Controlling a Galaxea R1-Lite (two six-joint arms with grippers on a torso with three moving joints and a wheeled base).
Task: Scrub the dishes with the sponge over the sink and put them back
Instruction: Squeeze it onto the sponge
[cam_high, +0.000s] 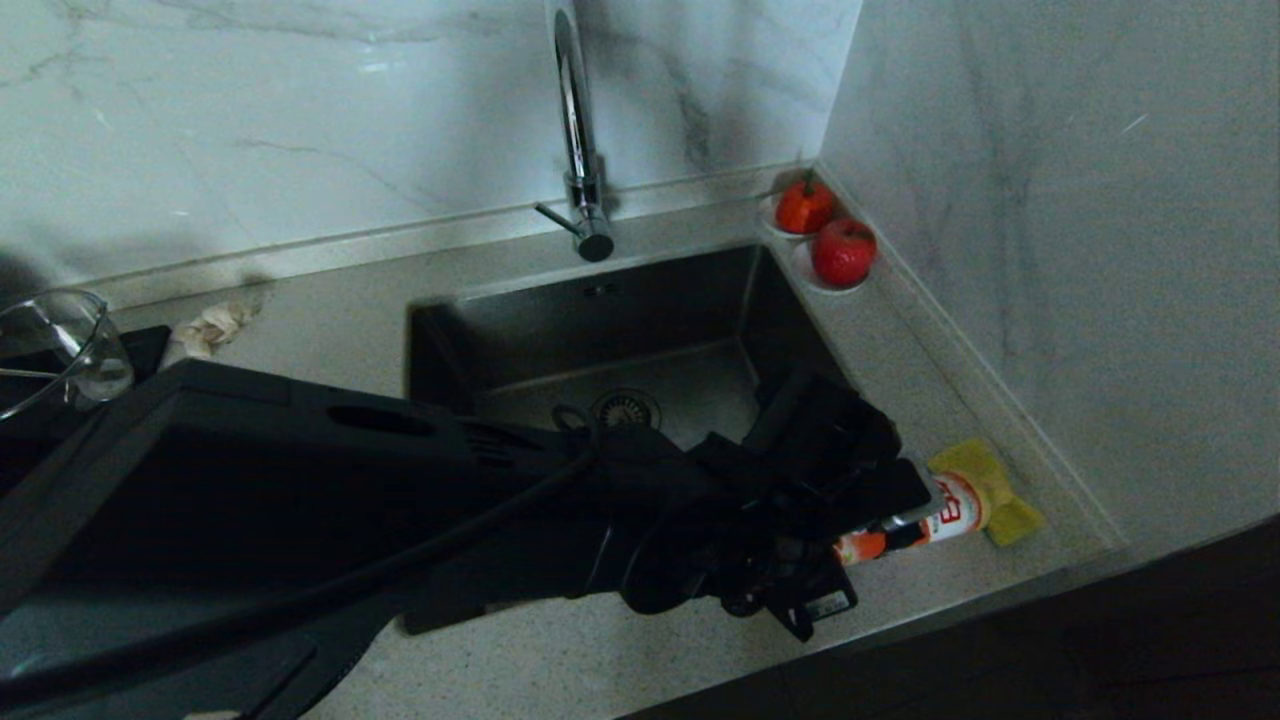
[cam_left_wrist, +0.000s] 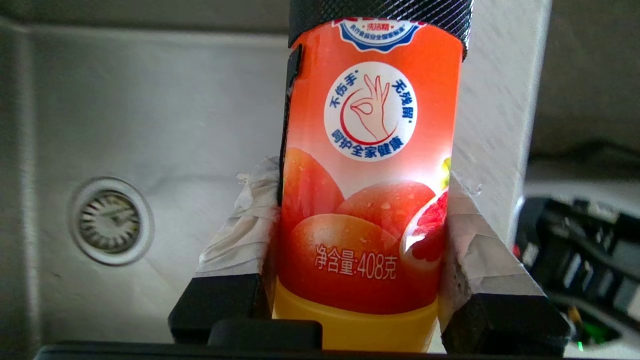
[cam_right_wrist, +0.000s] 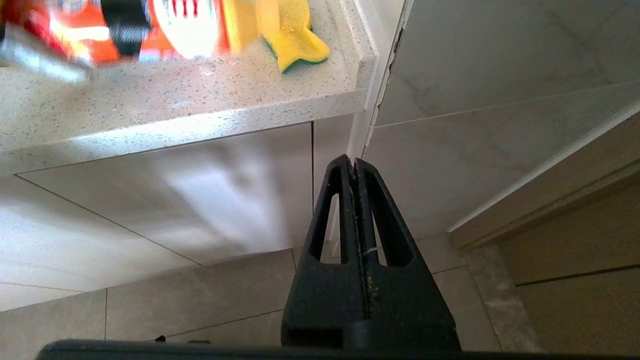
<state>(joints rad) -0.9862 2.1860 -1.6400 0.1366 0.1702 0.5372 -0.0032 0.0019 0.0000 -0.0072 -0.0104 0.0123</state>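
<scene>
I see a speckled beige stone countertop (cam_high: 330, 320) wrapping round the square dark steel sink (cam_high: 600, 330) sunk into it, marble wall behind and to the right. On the right strip, near the front edge, lies a yellow narrow-waisted sponge with a dark green scouring face (cam_high: 990, 490). In the back right corner sit two small white saucers with red fruit (cam_high: 825, 235), just beside each other. Left of the sink, by the back wall, lies a small crumpled beige cloth wad (cam_high: 210, 325). At the far left I see a clear glass pot (cam_high: 60, 345); its base is hidden.
</scene>
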